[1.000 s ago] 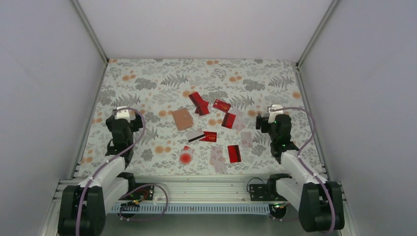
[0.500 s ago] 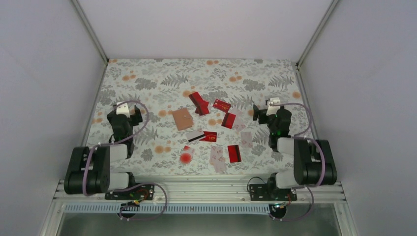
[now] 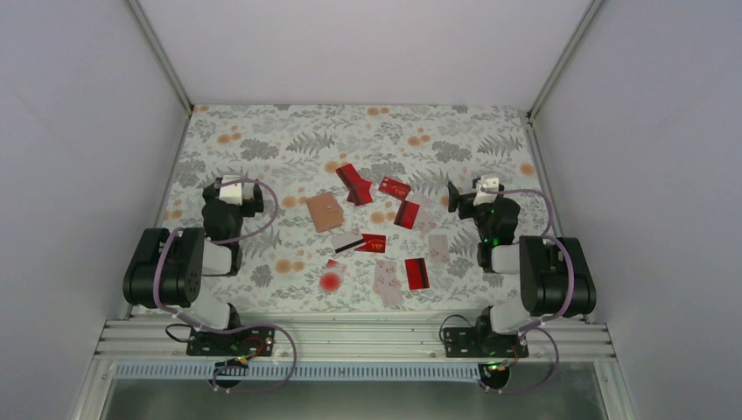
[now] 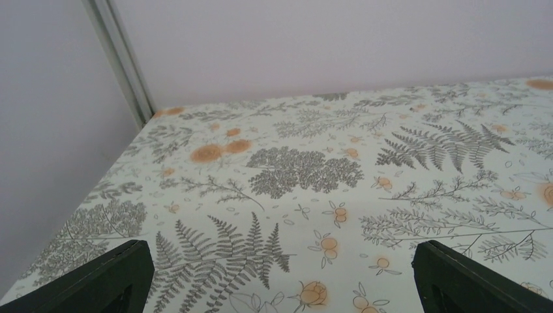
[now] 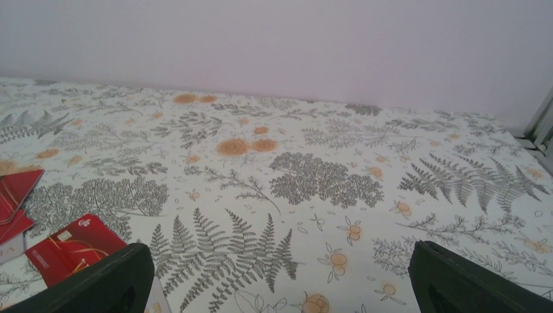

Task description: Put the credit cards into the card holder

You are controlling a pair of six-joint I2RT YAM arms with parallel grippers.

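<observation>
Several red credit cards [image 3: 357, 185] and a few pale ones [image 3: 386, 276] lie scattered on the floral table mid-centre. The tan card holder [image 3: 325, 212] lies shut to their left. My left gripper [image 3: 229, 194] is open and empty at the left, well away from the holder; its wrist view shows only bare cloth between the fingertips [image 4: 120, 274]. My right gripper [image 3: 472, 198] is open and empty at the right, next to the cards. In the right wrist view a red card [image 5: 73, 248] lies by the left fingertip [image 5: 111, 280], and more red cards [image 5: 16, 195] at the left edge.
A round red spot [image 3: 330, 281] marks a pale card near the front. Grey walls and metal corner posts [image 4: 120, 59] enclose the table on three sides. The arm bases sit on the rail at the near edge [image 3: 350, 337].
Both arms have moved forward, elbows included. The grippers stay near the same places, slightly farther out and tilted more level. Cards and holder have not moved.
</observation>
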